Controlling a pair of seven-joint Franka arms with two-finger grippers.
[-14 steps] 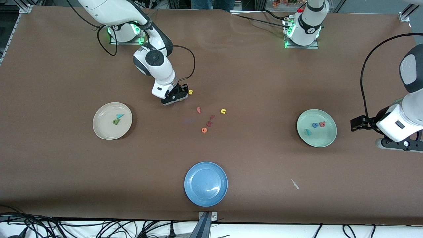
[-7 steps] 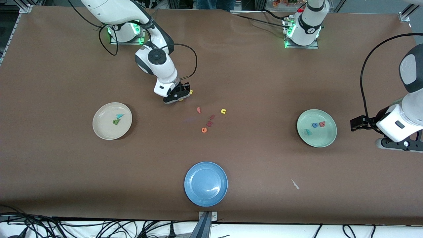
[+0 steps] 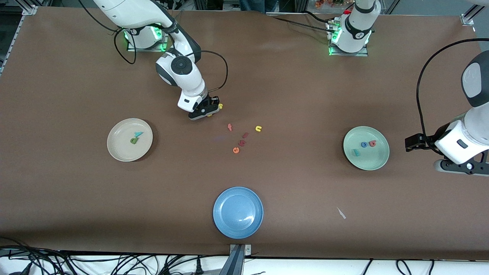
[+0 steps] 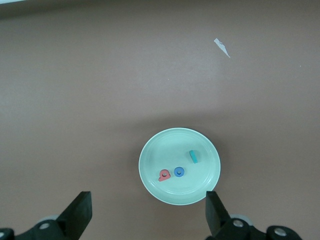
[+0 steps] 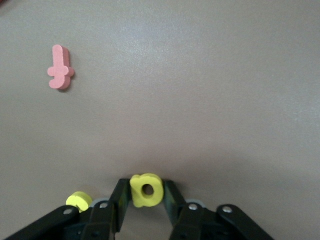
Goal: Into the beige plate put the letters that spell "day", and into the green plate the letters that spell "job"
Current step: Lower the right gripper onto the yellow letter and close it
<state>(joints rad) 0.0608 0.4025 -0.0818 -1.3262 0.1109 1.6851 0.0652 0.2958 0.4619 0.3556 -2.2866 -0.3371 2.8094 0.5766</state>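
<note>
1. The right gripper (image 5: 146,202) is sitting low over the middle of the table, toward the edge where the robots stand, its jaws closing on the yellow "a" (image 5: 146,190); the letter is standing on edge between the fingers with its round hole facing the wrist camera.
2. A second yellow letter (image 5: 79,201) is lying just beside the right gripper, and it is too hidden to read.
3. The beige plate (image 3: 118,151) is sitting toward the right arm's end of the table and is carrying two letters: the green "d" (image 3: 133,140) and the teal "y" (image 3: 138,133), the pair touching.
4. The green plate (image 3: 378,160) is sitting toward the left arm's end and is carrying three letters: the teal "j" (image 4: 193,156), the blue "o" (image 4: 179,172) and the pinkish-red "b" (image 4: 163,175); the "o" and "b" are lying side by side, the "j" a little apart.
5. The left gripper (image 4: 147,220) is waiting in the air over the table's edge beside the green plate, its jaws spread wide and released.
6. One red "f" (image 5: 60,67) is lying flat on the bare table, its long axis running away from the right gripper.
7. One blue plate (image 3: 225,225) is sitting by the table edge nearest the front camera.
</note>
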